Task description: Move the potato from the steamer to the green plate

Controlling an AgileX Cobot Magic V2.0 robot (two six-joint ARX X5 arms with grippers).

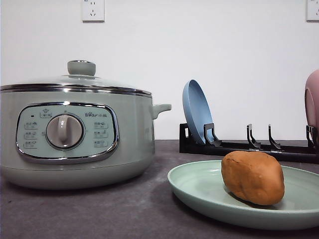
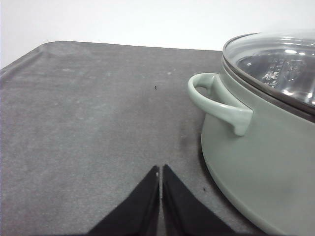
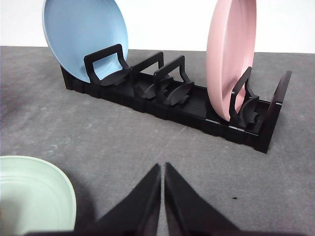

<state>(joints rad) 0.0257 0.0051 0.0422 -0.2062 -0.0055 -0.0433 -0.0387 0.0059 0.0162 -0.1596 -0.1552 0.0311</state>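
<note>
While the potato (image 1: 253,177) lay on the green plate (image 1: 199,186) at the front right of the dark grey bench (image 1: 99,209), the steamer (image 1: 75,134) stood to its left with its glass lid (image 1: 75,79) on. The left claw (image 2: 160,169) hung over bare bench just beside the steamer's side handle (image 2: 219,101), its tips pressed together on nothing. The right claw (image 3: 162,167) was likewise closed and empty, near the plate's rim and facing a black rack (image 3: 197,105) that held a blue plate (image 3: 86,32) and a pink plate (image 3: 229,56) upright.
</note>
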